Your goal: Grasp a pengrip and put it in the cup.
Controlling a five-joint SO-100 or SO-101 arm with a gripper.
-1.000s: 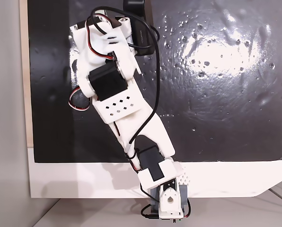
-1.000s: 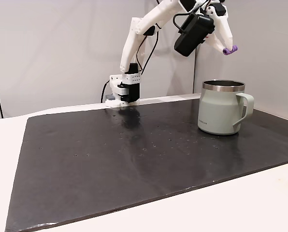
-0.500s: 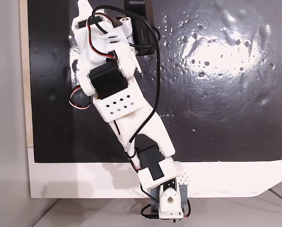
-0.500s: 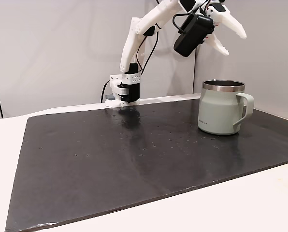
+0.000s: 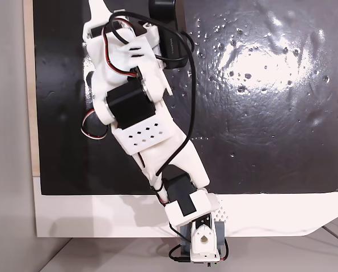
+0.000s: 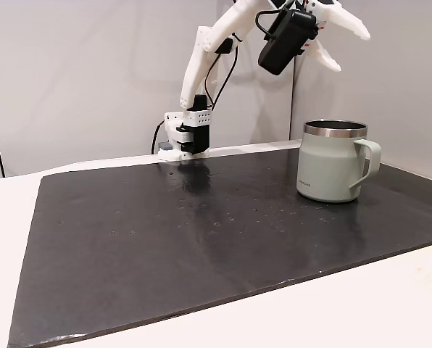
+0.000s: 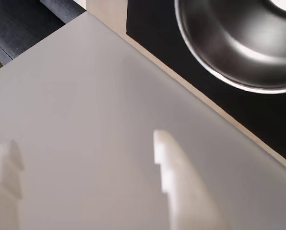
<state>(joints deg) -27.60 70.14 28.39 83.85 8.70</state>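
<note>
The cup (image 6: 332,170), a pale green mug with a steel rim and a loop handle on its right, stands upright on the black mat at the right of a fixed view. My gripper (image 6: 351,49) hangs well above the cup, open, with nothing between its white fingers. In the wrist view the gripper (image 7: 85,141) is spread wide over a pale surface, and the cup's shiny inside (image 7: 229,52) shows at the top right. The pengrip is hidden. From above, the arm (image 5: 140,113) covers the spot where the cup stands.
A black mat (image 6: 201,239) covers most of the white table. The arm's base (image 6: 183,138) is clamped at the mat's far edge. A grey wall stands close behind. Beyond the mat's left edge lies a narrow pale strip (image 5: 28,85).
One second ago the gripper held the purple pengrip above the cup. It then opened and the pengrip left the fingers. Since then the open gripper has risen slightly.
</note>
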